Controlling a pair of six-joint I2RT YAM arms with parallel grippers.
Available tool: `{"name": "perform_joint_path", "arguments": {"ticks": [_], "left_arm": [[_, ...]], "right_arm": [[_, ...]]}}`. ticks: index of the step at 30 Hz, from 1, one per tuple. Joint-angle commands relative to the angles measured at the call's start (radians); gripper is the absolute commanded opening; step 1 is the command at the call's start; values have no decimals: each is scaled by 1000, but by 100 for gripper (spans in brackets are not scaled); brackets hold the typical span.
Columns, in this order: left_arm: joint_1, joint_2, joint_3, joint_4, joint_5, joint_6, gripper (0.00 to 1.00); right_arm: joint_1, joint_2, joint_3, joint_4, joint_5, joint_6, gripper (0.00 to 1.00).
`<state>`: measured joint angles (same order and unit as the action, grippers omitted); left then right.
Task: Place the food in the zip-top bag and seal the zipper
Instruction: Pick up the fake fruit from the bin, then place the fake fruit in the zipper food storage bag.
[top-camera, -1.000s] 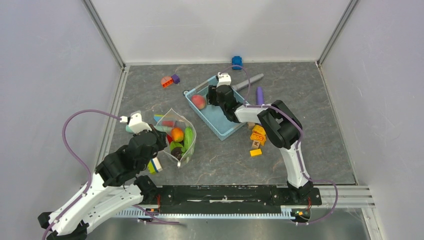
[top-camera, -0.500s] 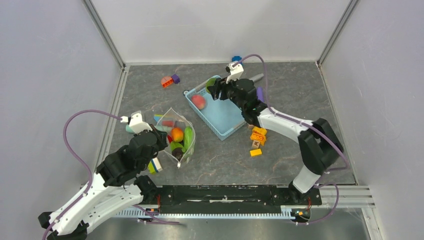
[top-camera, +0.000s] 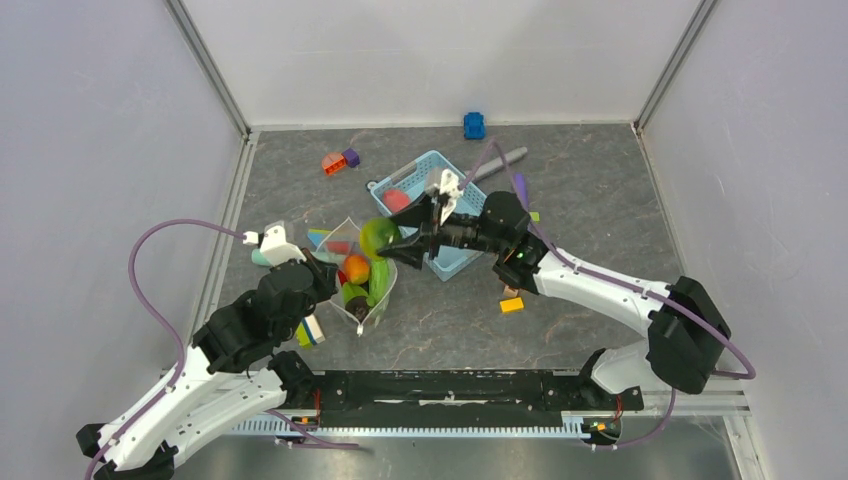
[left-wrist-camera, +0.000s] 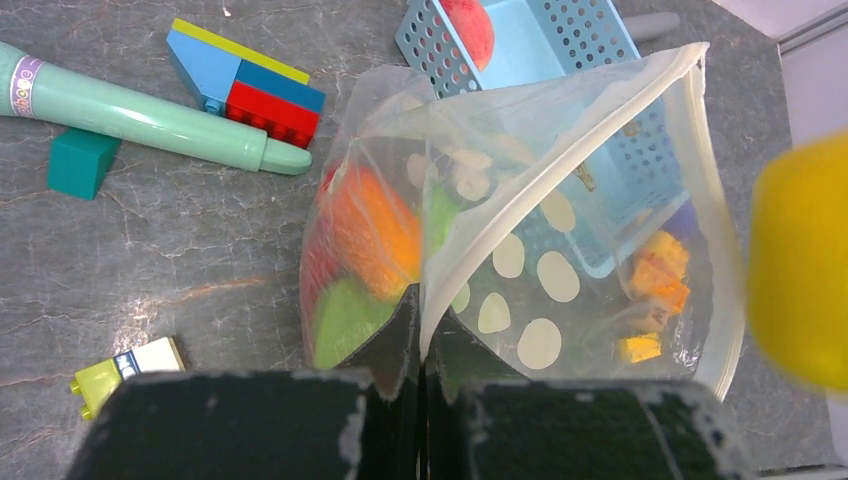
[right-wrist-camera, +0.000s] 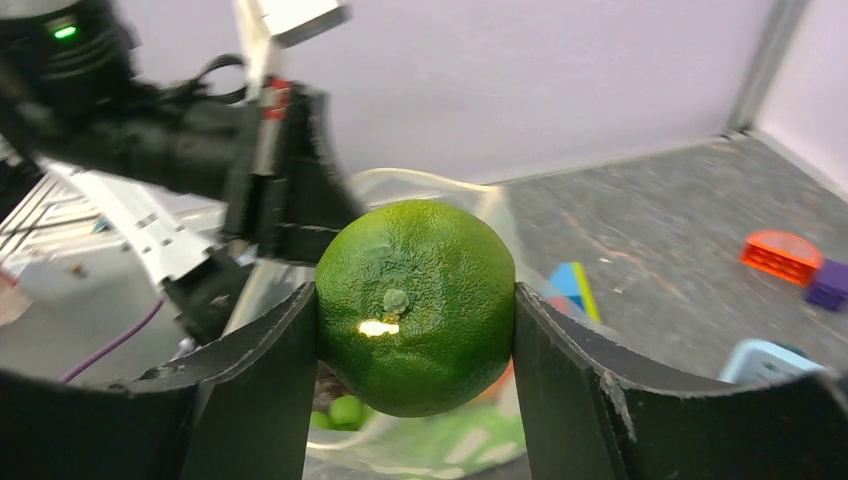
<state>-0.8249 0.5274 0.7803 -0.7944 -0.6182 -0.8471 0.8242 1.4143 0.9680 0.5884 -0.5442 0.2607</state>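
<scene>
Right pincer (top-camera: 386, 243) pinching green lime (right-wrist-camera: 415, 300), seemingly over bag (left-wrist-camera: 560, 200); left pincer (left-wrist-camera: 422, 318) clamping bag rim.

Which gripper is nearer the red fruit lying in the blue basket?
Right. The right gripper, holding a lime, hangs close beside the red fruit; the left gripper pinches the zip-top bag, farther away.

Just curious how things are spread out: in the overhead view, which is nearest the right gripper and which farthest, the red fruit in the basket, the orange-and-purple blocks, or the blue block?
From the right gripper:
1. Red fruit, in the basket just behind it.
2. Orange-and-purple blocks, farther back on the left.
3. Blue block, by the back wall.
</scene>
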Motion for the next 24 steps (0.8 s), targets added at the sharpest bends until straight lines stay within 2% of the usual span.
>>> {"name": "perform_joint_path", "arguments": {"ticks": [1, 6, 11, 19, 24], "left_arm": [[1, 2, 23, 49, 6, 19, 2], [1, 2, 22, 50, 13, 19, 2], [2, 2, 20, 50, 14, 19, 2], [1, 4, 20, 56, 9, 17, 2], [1, 6, 13, 55, 3, 15, 2]], "right_arm": [[72, -15, 30, -18, -80, -105, 48], [119, 31, 92, -134, 9, -186, 53], [141, 48, 126, -213, 167, -238, 56], [184, -23, 103, -205, 189, -320, 56], [184, -72, 65, -147, 101, -319, 56]]}}
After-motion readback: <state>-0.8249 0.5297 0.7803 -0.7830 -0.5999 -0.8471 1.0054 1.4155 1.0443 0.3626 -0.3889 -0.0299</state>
